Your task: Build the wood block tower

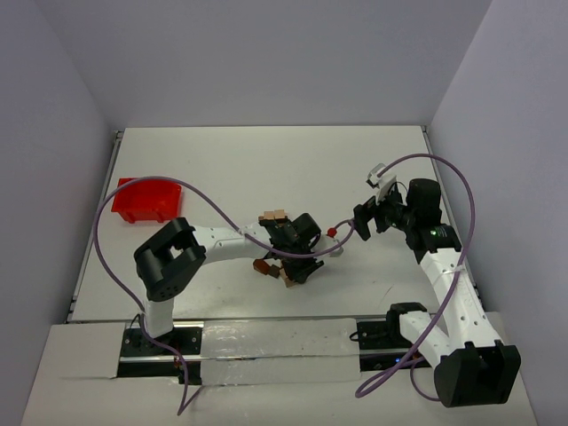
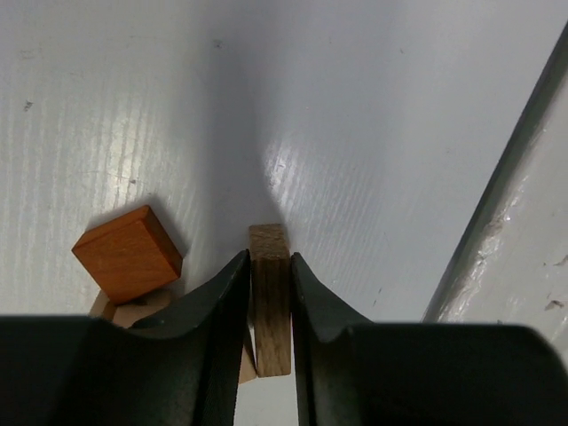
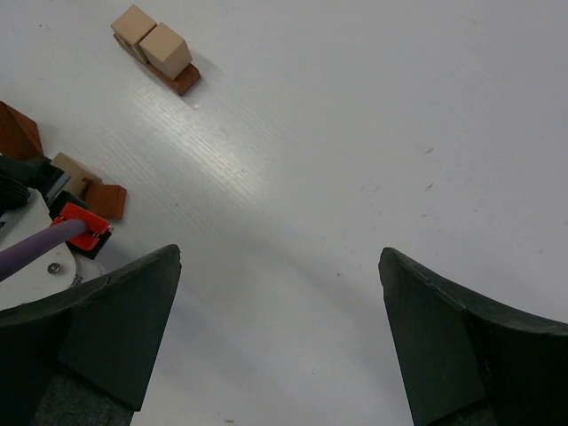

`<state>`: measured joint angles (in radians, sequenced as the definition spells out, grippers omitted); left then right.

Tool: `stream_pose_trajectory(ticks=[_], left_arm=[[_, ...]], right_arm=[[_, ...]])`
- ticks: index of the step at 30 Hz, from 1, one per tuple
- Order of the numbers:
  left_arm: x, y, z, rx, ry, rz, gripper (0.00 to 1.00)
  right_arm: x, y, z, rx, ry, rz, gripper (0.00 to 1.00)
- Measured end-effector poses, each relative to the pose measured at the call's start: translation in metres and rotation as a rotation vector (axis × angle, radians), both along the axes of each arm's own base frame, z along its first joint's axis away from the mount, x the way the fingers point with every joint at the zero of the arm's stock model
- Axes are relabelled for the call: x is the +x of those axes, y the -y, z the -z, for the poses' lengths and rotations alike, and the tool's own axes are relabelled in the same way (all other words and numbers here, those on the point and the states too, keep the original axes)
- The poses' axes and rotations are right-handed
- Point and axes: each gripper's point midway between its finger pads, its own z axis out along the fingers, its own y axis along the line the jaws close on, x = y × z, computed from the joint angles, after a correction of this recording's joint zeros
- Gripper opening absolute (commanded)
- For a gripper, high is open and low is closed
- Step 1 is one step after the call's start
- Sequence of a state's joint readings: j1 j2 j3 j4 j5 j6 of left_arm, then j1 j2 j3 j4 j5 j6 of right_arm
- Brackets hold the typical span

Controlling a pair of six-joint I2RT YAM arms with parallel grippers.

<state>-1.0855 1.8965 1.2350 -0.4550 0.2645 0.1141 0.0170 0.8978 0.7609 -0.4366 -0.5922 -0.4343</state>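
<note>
White table [image 1: 266,160] holds a red bin [image 1: 146,200] at 9 o'clock, the right gripper [image 3: 280,257] gaping empty at 3 o'clock, the central left gripper [image 2: 270,263] clamped on a tan bar [image 2: 271,311], and at its 11 o'clock the two-cube wood block tower [image 1: 272,216].

Twin white-and-black jointed robot arms, left arm [image 1: 217,238] and right arm [image 1: 448,284].
White plastic links, black joint housings, a looping purple cable [image 1: 160,177] tipped by a small red connector [image 1: 332,232], matte black wedge-shaped claw fingers [image 3: 115,328].
</note>
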Motion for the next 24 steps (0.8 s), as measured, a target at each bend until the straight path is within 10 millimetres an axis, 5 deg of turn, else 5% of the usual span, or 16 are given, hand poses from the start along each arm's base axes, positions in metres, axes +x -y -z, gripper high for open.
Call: stream_pose_trajectory(ticks=[5,9,16,18,24], left_arm=[[-0.009,-0.004,-0.012,-0.030,-0.069,0.031,0.11],[-0.008,-0.010,-0.047,-0.131,-0.161,0.049,0.00],[-0.010,-0.006,-0.122,-0.335,-0.294,0.151,0.00],[-0.020,-0.007,-0.132,-0.361,-0.353,0.181,0.00],[-0.043,-0.012,-0.140,-0.383,-0.507,0.216,0.00]], right_arm=[[-0.002,0.000,0.000,0.001,0.010,-0.003,0.99],[-0.008,-0.001,-0.008,-0.008,0.051,-0.017,0.95],[-0.034,-0.008,-0.039,-0.078,0.193,-0.157,0.80],[-0.042,-0.011,-0.049,-0.112,0.231,-0.227,0.66],[-0.076,-0.030,-0.091,-0.237,0.346,-0.476,0.58]])
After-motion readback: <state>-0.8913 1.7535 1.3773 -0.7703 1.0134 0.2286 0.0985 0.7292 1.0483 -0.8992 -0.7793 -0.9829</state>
